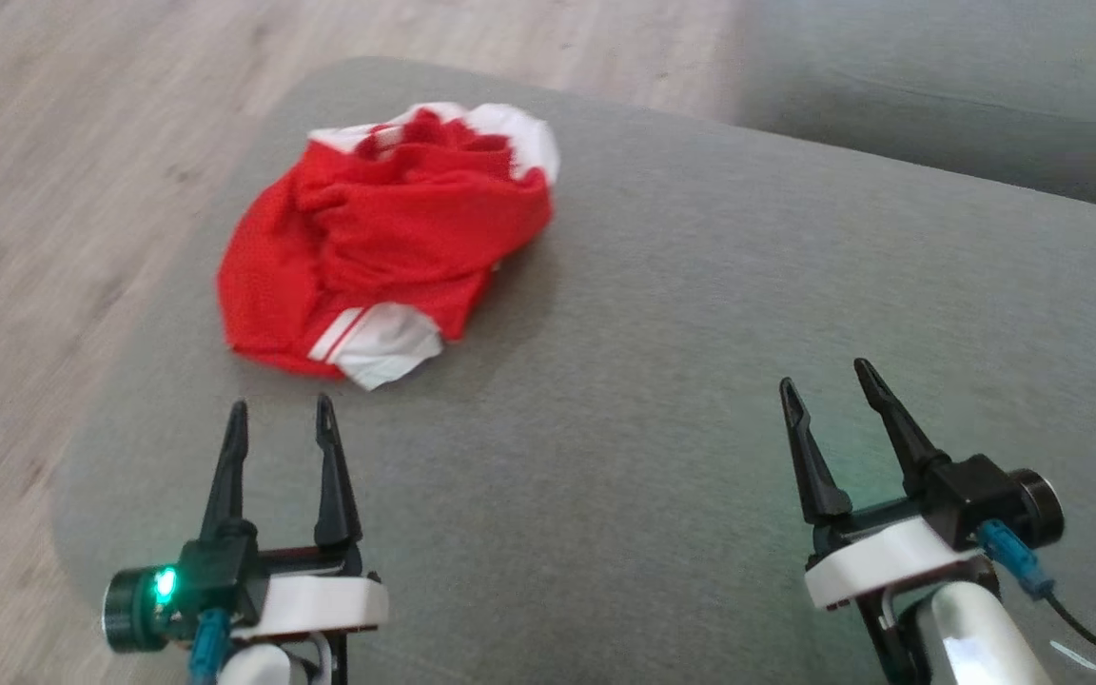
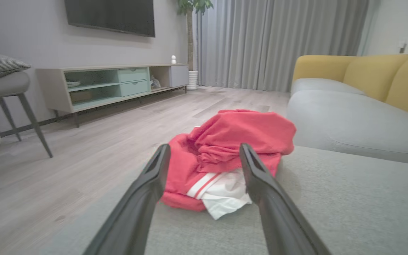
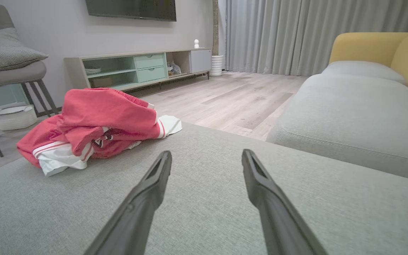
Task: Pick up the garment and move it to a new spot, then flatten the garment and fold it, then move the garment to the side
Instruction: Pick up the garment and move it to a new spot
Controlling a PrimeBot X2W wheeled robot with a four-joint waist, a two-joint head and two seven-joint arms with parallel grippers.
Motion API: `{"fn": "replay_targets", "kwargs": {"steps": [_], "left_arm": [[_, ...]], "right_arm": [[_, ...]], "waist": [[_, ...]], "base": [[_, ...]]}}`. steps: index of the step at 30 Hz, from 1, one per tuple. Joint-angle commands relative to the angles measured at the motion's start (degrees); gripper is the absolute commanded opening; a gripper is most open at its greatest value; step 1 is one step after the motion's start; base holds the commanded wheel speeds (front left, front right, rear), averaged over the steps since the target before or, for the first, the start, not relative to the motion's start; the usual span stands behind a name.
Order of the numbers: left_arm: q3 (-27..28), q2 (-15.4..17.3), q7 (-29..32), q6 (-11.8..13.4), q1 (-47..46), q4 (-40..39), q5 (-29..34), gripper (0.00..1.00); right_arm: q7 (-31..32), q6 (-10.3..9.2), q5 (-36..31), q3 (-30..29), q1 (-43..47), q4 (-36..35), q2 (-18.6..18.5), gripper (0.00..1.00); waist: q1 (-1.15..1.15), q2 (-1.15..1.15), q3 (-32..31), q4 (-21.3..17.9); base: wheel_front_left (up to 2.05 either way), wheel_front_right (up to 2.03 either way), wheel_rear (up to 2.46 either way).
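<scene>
**A:** Entry one, the task's thing?

**B:** Garment point(image 1: 386, 238), count one. It is a red jersey T-shirt with white sleeves and red-and-white striped trim. Condition: crumpled heap. Location: far left part of the grey seat cushion point(image 1: 653, 381), close to the edge that meets the wooden floor point(image 1: 53, 190).

**A:** End effectors?

**B:** Count two, with two dark fingers each.
- Left end effector point(image 1: 281, 402): released and empty. It is near the garment's white sleeve and aimed at it, not touching.
- Right end effector point(image 1: 824, 374): released and empty. It is over bare cushion, well apart from the garment.

**A:** Progress against the task?

**B:** In my judgement, nothing is ticked off. The pick-up is not yet made. Moving to a new spot, flattening, folding and setting aside are all outstanding.

**A:** Other stock?

**B:** One sofa with yellow backrest point(image 2: 374, 74), one television point(image 2: 110, 16), one low cabinet point(image 2: 112, 83) and one chair point(image 2: 5, 88).
</scene>
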Motion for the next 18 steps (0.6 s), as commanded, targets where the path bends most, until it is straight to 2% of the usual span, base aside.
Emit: {"fn": "replay_targets", "kwargs": {"steps": [1, 5, 10, 14, 18], "left_arm": [[2.0, 0.3, -0.5, 0.4, -2.6, -2.3, 0.0, 1.00], [2.7, 0.3, -0.5, 0.9, -3.2, -3.9, -0.3, 1.00], [4.7, 0.3, -0.5, 0.9, -8.5, -7.2, 1.2, 1.00], [6.7, 1.3, -0.5, -2.3, -16.9, -7.4, 3.6, 1.00], [6.5, 3.9, -0.5, -7.2, -27.6, -0.8, 4.3, 1.00]], "right_arm": [[-0.6, -0.04, -0.6, 0.9, -2.6, -2.0, -0.3, 1.00], [-0.6, -0.04, -1.4, 0.6, -2.9, -2.1, -0.7, 1.00], [-0.6, -0.04, -2.1, 0.7, -4.3, -3.0, -3.4, 1.00], [-0.6, -0.04, -2.4, 1.4, -6.0, -4.1, -6.4, 1.00], [-0.6, -0.04, -2.7, 2.4, -8.0, -5.3, -10.1, 1.00]], "waist": [[-0.01, 0.00, 1.5, 3.2], [-0.01, 0.00, 3.1, 5.1], [-0.01, 0.00, 6.9, 5.8], [-0.01, 0.00, 10.8, 4.9], [-0.01, 0.00, 15.1, 3.0]], "base": [[0.00, 0.00, 0.00], [0.00, 0.00, 0.00], [0.00, 0.00, 0.00], [0.00, 0.00, 0.00], [0.00, 0.00, 0.00]]}}
